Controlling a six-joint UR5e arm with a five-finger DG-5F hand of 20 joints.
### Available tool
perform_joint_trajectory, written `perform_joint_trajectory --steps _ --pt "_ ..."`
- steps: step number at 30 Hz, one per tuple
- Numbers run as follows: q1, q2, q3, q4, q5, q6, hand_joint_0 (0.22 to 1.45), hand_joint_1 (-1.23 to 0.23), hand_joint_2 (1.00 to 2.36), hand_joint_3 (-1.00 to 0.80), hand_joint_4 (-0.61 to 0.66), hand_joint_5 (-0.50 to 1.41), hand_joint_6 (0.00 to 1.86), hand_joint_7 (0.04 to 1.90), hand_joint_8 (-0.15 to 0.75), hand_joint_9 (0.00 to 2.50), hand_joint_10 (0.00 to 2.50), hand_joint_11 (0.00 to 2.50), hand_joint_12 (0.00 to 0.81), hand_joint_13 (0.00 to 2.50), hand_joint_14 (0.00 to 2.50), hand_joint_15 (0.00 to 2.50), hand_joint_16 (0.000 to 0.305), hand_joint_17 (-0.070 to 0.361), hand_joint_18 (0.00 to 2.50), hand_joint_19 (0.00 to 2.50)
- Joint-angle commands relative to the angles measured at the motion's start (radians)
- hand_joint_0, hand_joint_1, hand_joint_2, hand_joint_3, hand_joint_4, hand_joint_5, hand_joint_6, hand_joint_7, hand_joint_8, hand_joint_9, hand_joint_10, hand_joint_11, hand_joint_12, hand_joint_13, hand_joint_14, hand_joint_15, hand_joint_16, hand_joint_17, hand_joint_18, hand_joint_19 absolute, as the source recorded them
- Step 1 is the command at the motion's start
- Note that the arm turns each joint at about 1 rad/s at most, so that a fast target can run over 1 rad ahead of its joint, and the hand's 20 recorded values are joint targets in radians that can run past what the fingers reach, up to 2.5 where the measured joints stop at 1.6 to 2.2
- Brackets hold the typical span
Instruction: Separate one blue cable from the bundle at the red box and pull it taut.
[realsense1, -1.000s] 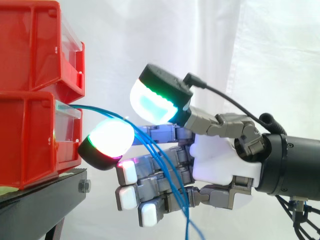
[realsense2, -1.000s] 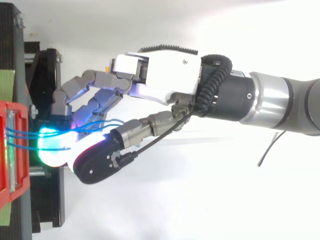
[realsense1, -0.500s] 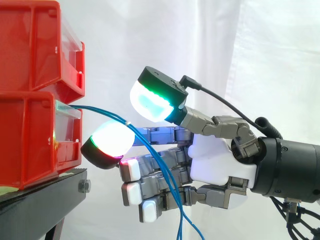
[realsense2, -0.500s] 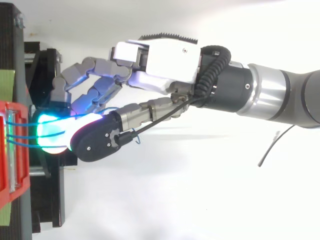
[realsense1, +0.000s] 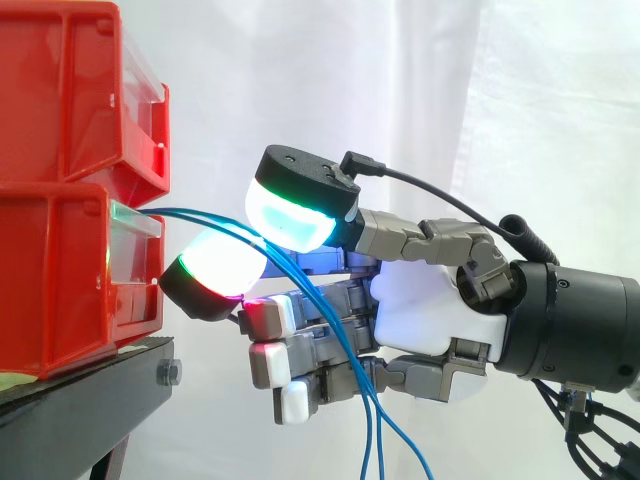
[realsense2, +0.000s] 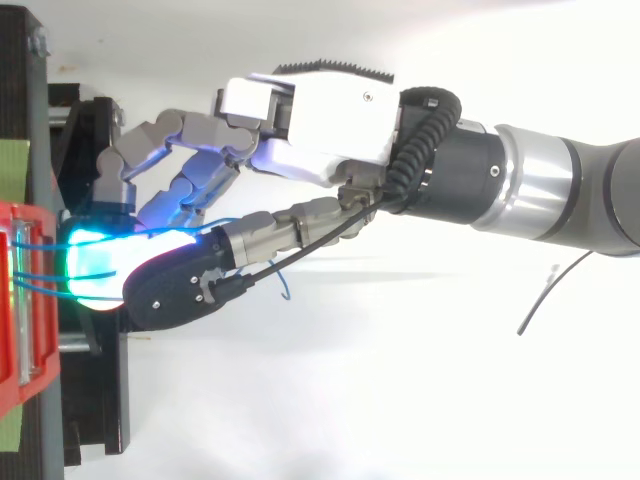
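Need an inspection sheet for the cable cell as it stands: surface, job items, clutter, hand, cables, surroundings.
surface: black stand carrying two stacked red bins.
job's things: blue cables come out of the front of the lower bin.
clutter: nothing seen.
hand: hand is level with the lower bin, at the cables close to its front; whether it grips one cannot be told.
cables: several blue strands arc from the bin to the hand, then hang slack below it.
surroundings: white curtain behind; arm comes in from the right.
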Motion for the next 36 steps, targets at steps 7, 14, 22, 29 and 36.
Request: perform_joint_trajectory --steps 7,14,22,29,36 --pt "0.007 -0.001 0.002 0.001 0.000 -0.001 0.67 -0.78 1.01 -0.32 0.22 -0.23 0.92 0.81 0.349 0.98 0.10 1.38 0.419 1.10 0.02 0.87 0.053 0.120 0.99 0.70" --pt "0.009 -0.001 0.002 -0.004 0.000 -0.001 0.80 -0.90 1.01 -0.36 0.20 -0.22 0.96 0.89 0.372 1.07 0.27 1.44 0.427 1.22 0.03 0.97 0.052 0.116 1.09 0.71" --pt "0.010 -0.001 0.004 0.001 0.002 -0.001 0.64 -1.02 1.00 -0.50 0.24 -0.23 0.95 0.94 0.358 1.01 0.39 1.56 0.416 1.29 0.02 1.27 0.053 0.118 1.13 0.73" --pt "0.014 0.001 0.004 -0.002 0.003 -0.001 0.49 -0.87 1.00 -0.50 0.25 -0.21 0.92 0.85 0.392 1.03 0.59 1.42 0.456 1.31 0.02 1.27 0.058 0.132 1.18 0.74" --pt "0.015 -0.001 0.007 -0.001 0.003 -0.001 0.64 -0.36 1.00 -0.50 0.16 -0.18 0.87 0.93 0.340 1.21 0.32 1.59 0.406 1.34 0.02 1.28 0.052 0.117 1.16 0.85"
